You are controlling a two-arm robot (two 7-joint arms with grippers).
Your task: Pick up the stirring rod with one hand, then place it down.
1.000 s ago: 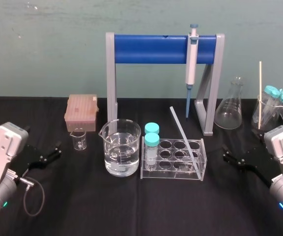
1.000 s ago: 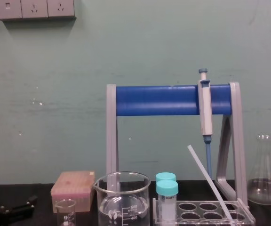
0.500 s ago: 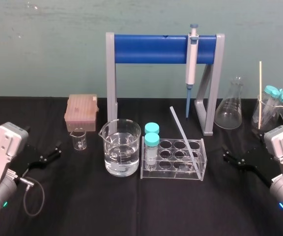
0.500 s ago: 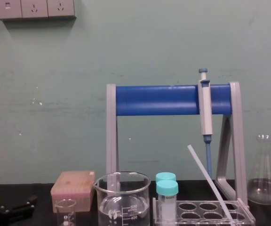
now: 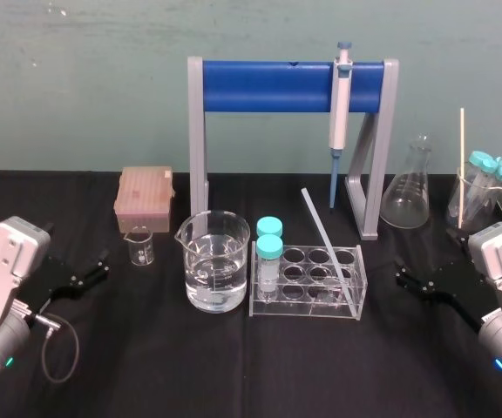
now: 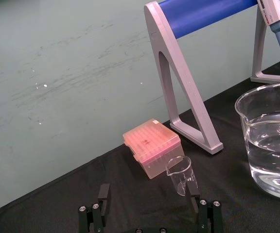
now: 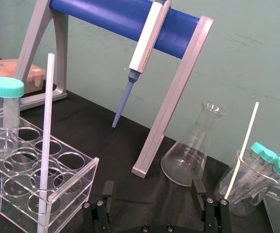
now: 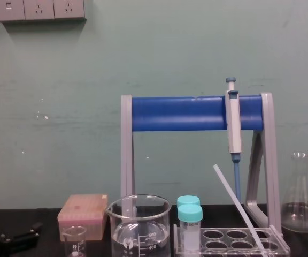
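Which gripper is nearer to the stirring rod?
Right. The right gripper sits right of the rack holding the stirring rod; the left gripper is far left, beyond the large beaker.

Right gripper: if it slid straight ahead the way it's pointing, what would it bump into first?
Probably the grey foot of the pipette stand: in the wrist view it lies ahead of the open right gripper. The tube rack sits close beside that line; depth is hard to judge.
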